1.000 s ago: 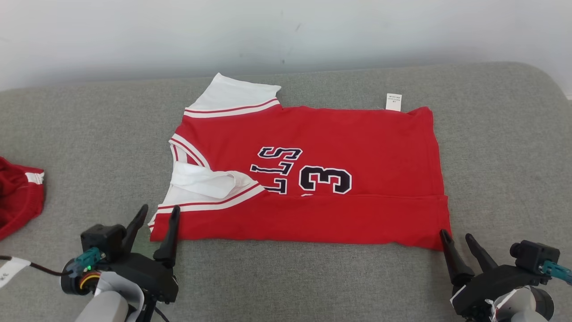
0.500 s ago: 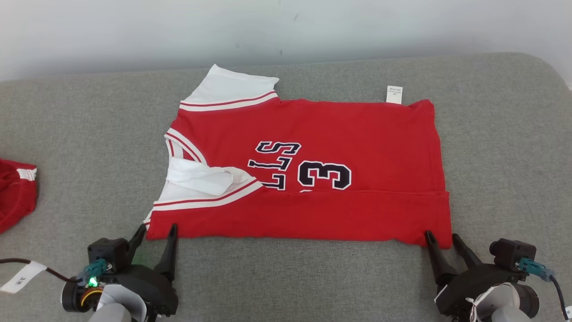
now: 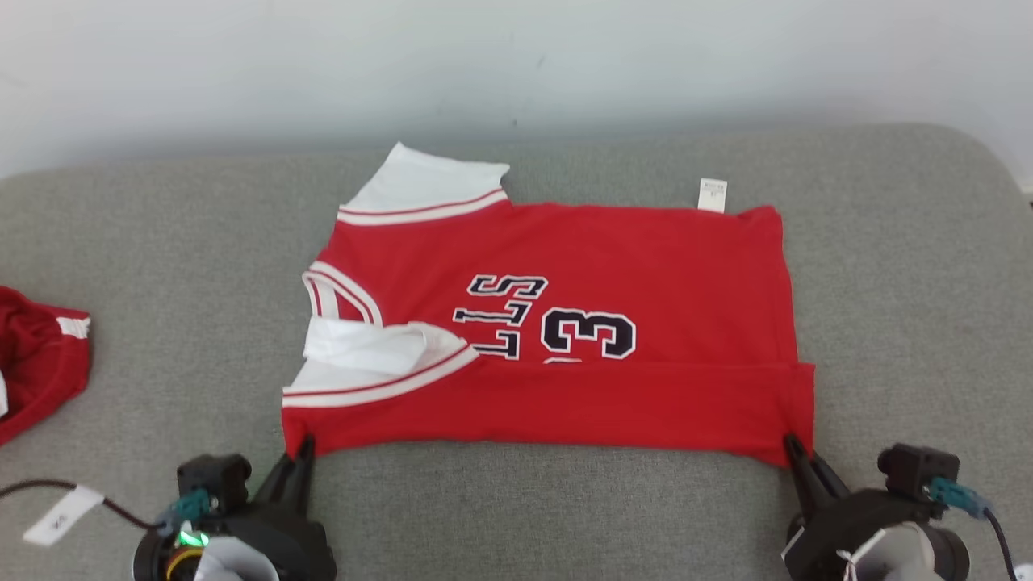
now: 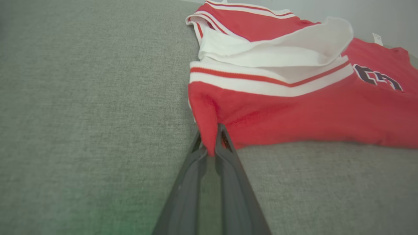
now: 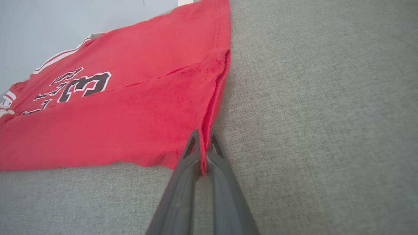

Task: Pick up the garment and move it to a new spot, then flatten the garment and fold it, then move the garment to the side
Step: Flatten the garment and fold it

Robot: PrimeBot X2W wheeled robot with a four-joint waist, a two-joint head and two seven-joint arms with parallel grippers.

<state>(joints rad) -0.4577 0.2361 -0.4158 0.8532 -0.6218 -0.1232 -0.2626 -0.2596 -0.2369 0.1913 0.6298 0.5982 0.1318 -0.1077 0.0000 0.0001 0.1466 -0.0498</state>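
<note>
The garment (image 3: 613, 266) is a red jersey with white trim and dark lettering, lying flat on the grey cushion with its near edge folded up over the number. My left gripper (image 3: 300, 449) is shut on its near left corner; the left wrist view shows red cloth (image 4: 209, 130) pinched between the two fingers at the gripper (image 4: 210, 138). At the near right corner my right gripper (image 3: 795, 446) is shut on the hem, and the right wrist view shows the garment (image 5: 130, 107) edge clamped in the gripper (image 5: 202, 147).
A second red garment (image 3: 36, 367) lies bunched at the left edge of the cushion (image 3: 904, 282). A pale wall (image 3: 516, 64) runs behind the cushion. A white tag (image 3: 60, 516) on a cable lies by my left arm.
Both grippers have moved in to the jersey's near corners and shut on the cloth. The head camera has shifted a little.
</note>
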